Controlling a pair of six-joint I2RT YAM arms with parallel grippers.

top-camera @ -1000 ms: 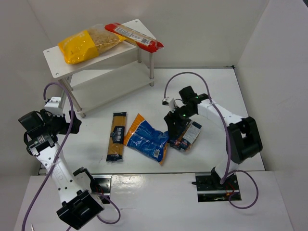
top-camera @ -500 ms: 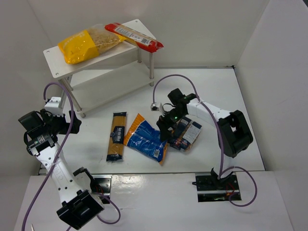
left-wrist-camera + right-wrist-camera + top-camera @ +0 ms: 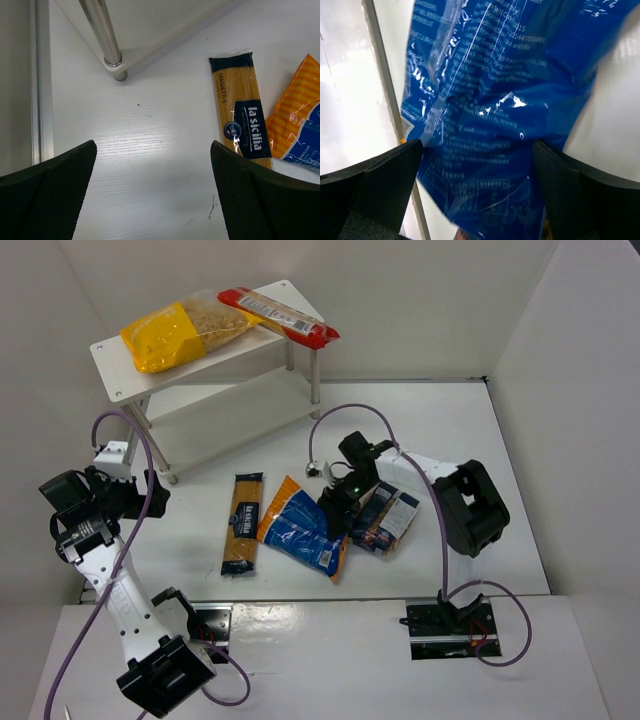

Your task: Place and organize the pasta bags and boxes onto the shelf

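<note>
Right wrist: print on blue bag (image 3: 490,115) between fingers (image 3: 375,190)

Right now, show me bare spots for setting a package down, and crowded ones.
Free: the lower shelf board; the table beyond the dark blue box. Crowded: top board, under yellow bag and red pack; table centre, around the blue-and-orange bag.

White table (image 3: 470,430); plain white panel walls (image 3: 420,300) on three sides; even light.

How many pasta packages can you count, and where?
5. On the shelf top: yellow bag, red pack. On the table: spaghetti pack, blue-and-orange bag, dark blue box. Partly hidden: dark blue box.
</note>
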